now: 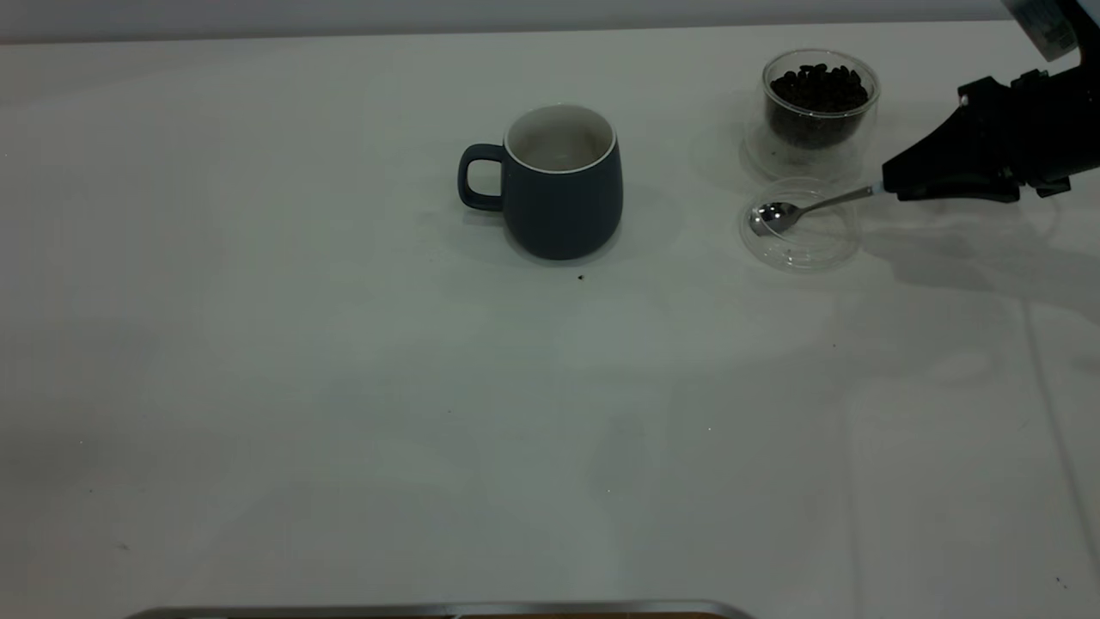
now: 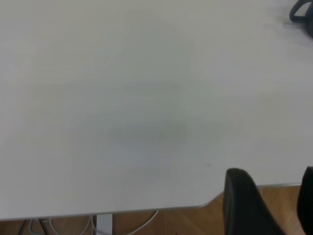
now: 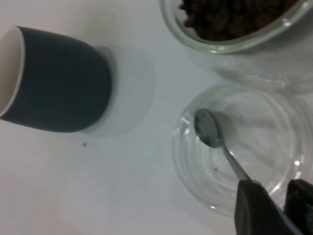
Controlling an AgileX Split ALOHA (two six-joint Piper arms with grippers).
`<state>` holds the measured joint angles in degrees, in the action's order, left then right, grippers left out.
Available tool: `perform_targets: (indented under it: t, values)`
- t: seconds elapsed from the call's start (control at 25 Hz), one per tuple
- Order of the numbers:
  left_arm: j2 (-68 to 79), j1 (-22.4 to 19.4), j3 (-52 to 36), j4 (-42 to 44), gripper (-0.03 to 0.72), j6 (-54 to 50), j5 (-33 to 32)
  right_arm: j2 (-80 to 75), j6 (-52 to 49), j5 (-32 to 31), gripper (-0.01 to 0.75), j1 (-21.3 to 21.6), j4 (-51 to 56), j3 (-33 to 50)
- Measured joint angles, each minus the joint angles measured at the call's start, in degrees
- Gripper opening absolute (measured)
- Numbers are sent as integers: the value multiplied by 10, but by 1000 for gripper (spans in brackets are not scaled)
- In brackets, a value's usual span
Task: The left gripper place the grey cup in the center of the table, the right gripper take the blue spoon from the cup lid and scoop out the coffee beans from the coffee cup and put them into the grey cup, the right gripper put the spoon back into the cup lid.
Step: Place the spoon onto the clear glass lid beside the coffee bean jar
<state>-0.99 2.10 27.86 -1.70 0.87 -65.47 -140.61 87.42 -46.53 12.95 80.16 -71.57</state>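
From my remote station I saw the grey cup point(image 1: 560, 182) standing upright near the middle of the table point(image 1: 301, 387), its handle turned away from the coffee cup point(image 1: 818, 107). The coffee cup, holding the coffee beans point(image 1: 818, 88), stood well to the side of the grey cup, with the cup lid point(image 1: 801, 225) just beside it. The blue spoon point(image 1: 799, 211) lay with its bowl inside the cup lid, and the right gripper point(image 1: 889, 187) had its fingers open around the spoon's handle end. The left gripper point(image 2: 266, 203) sat far from the grey cup over the table's edge, its fingers point(image 2: 242, 200) spread with nothing between them.
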Motion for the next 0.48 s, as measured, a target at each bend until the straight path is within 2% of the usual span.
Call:
perform_targets:
  t: [0.2,0.48]
  values:
    - [0,0,0,0,337,0,0,-4,11,7,346,0,-3,0]
    - [0,0,0,0,337,0,0,-4,12,29,394,0,-3,0]
